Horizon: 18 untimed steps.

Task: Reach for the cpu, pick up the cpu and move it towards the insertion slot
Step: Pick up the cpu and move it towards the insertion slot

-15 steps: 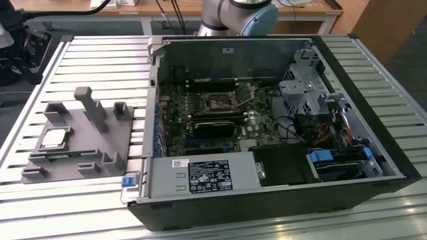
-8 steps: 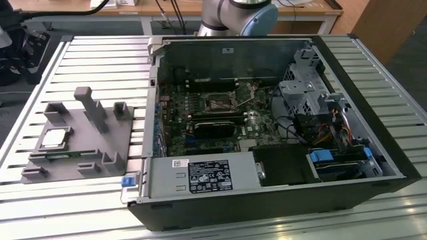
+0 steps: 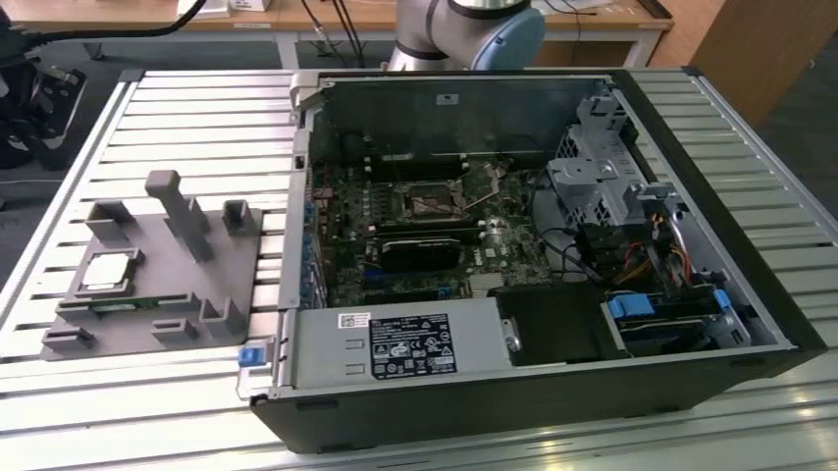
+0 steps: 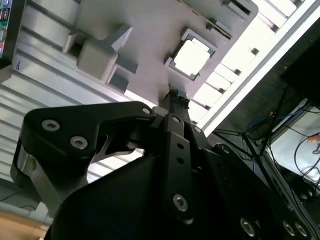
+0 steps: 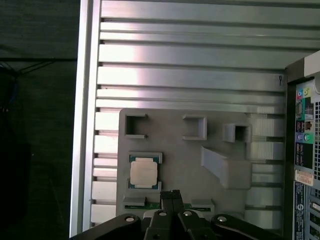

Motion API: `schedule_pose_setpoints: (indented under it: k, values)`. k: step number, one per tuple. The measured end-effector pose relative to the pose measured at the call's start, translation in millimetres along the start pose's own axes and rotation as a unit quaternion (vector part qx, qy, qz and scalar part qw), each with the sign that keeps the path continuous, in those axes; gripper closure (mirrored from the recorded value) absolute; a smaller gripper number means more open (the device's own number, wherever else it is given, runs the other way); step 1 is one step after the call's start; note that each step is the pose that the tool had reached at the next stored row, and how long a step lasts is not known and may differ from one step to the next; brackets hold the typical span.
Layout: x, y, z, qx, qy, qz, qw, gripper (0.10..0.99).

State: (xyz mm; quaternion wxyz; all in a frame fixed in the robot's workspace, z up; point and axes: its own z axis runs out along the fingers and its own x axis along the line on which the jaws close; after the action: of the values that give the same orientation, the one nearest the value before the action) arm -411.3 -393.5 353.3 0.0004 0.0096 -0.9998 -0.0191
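- Jaws fully closed in both wrist views, tips pressed together, nothing between them; the gripper point(image 5: 171, 194) is empty.
- In the second wrist view the gripper point(image 4: 173, 94) hangs above the grey fixture point(image 4: 150, 30), clear of its surface.
- cpu point(image 5: 144, 171) lies flat, silver top up, in a square recess of the grey fixture point(image 5: 175, 150); untouched.
- In the first wrist view the closed fingertips point(image 5: 167, 196) appear just beside one corner of the cpu, not on it.
- In the second wrist view the cpu point(image 4: 191, 55) reads as a bright square ahead of the tips, apart from them.
- In the exterior view the cpu point(image 3: 108, 270) sits on the fixture point(image 3: 157, 294) towards the exterior view's left, well apart from the open computer case point(image 3: 524, 412).
- Green memory strip point(image 3: 121, 305) lies in the fixture, next to the cpu.
- Tall tilted grey post point(image 3: 183, 216) stands on the fixture, between the cpu and the case.
- insertion slot point(image 3: 433, 202): silvery frame, dark centre, on the motherboard inside the case; nothing in it.
- Fixture and case both rest on the slatted metal table point(image 3: 210, 108).
- Arm base point(image 3: 465, 29) rises behind the case.
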Motion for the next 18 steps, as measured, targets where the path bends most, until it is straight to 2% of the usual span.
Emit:
schedule_pose_setpoints:
  k: [7, 18]
  values:
    - [3.9, -2.2, 6.1, 0.0001, 0.001, 0.0, 1.0, 0.98]
    - [4.4, -5.0, 16.1, -0.0001, 0.0013, -0.001, 1.0, 0.98]
